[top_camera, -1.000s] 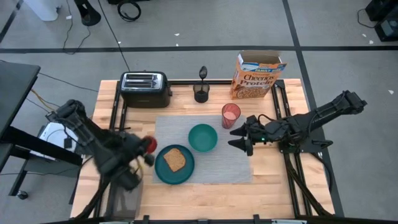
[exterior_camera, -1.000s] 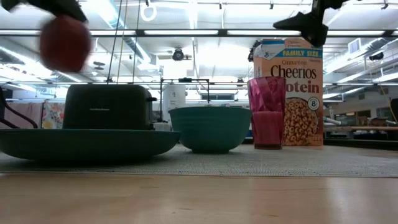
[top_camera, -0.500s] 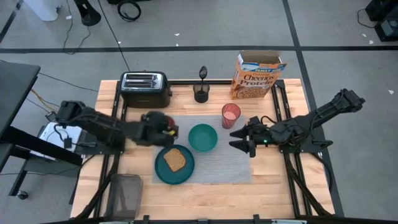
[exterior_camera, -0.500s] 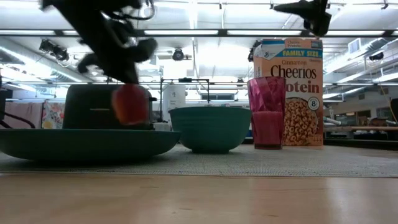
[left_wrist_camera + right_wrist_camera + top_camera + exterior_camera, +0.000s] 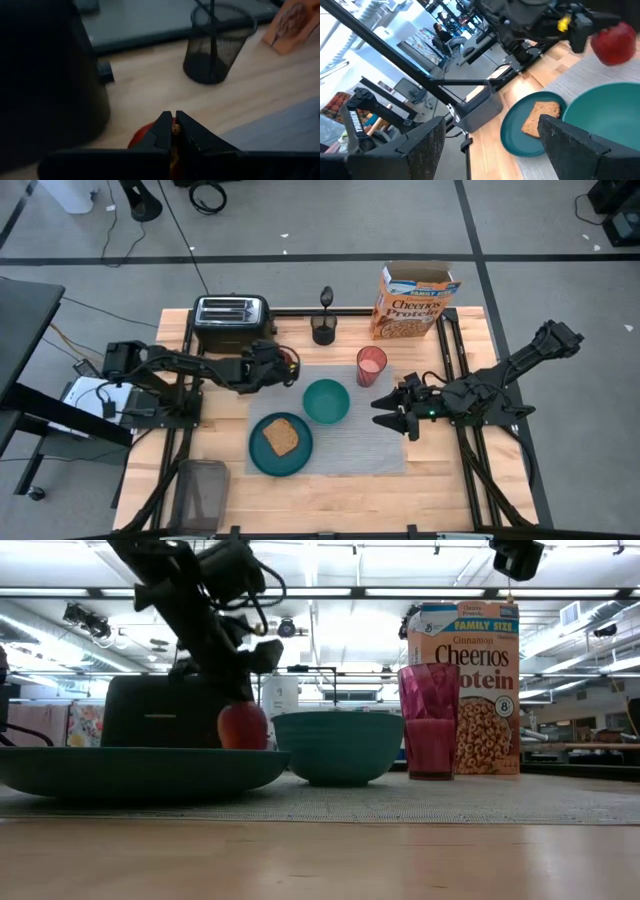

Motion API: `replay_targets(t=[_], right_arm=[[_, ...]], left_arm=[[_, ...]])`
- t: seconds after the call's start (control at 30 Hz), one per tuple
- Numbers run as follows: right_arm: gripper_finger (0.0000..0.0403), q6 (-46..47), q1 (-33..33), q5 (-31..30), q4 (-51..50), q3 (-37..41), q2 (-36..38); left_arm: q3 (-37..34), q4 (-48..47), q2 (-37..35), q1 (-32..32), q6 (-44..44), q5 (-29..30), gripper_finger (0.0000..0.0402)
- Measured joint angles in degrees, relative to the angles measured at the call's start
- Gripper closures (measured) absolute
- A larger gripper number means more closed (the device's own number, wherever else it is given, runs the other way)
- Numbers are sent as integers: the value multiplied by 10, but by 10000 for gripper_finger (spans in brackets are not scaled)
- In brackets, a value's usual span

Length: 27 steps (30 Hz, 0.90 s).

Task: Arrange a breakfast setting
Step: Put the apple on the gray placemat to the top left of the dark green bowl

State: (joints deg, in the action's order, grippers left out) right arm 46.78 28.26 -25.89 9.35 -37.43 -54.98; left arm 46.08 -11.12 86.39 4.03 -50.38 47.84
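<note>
Left pincer (image 5: 287, 366) hangs over the far left corner of the grey ribbed rectangular placemat (image 5: 375, 448), its fingers clamped on the stem of a round red apple (image 5: 242, 725) (the fruit dangles low, just in front of the black two-slot toaster (image 5: 233, 322) and beside the small teal bowl (image 5: 326, 401)). On the wooden bench (image 5: 330, 498), the bowl sits on the mat with a translucent pink cup (image 5: 371, 366) just behind it to the right. A round teal plate (image 5: 257, 452) rests at the mat's near left, carrying a slice of brown toast (image 5: 281, 437). An orange-yellow Cheerios box (image 5: 412, 302), its top flaps open, stands at the far edge of the bench, right of a small black mesh cup (image 5: 323, 329) with a dark utensil standing in it. Right pincer (image 5: 398, 418) waits above the mat's right edge, near the pink cup, its fingers spread apart and holding nothing.
</note>
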Motion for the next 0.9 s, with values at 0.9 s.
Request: replay_targets(t=[0.9], right_arm=[[85,16,22,-17,-2,0,0]], left_arm=[[1,-45,15,-40,-54,-70,381]])
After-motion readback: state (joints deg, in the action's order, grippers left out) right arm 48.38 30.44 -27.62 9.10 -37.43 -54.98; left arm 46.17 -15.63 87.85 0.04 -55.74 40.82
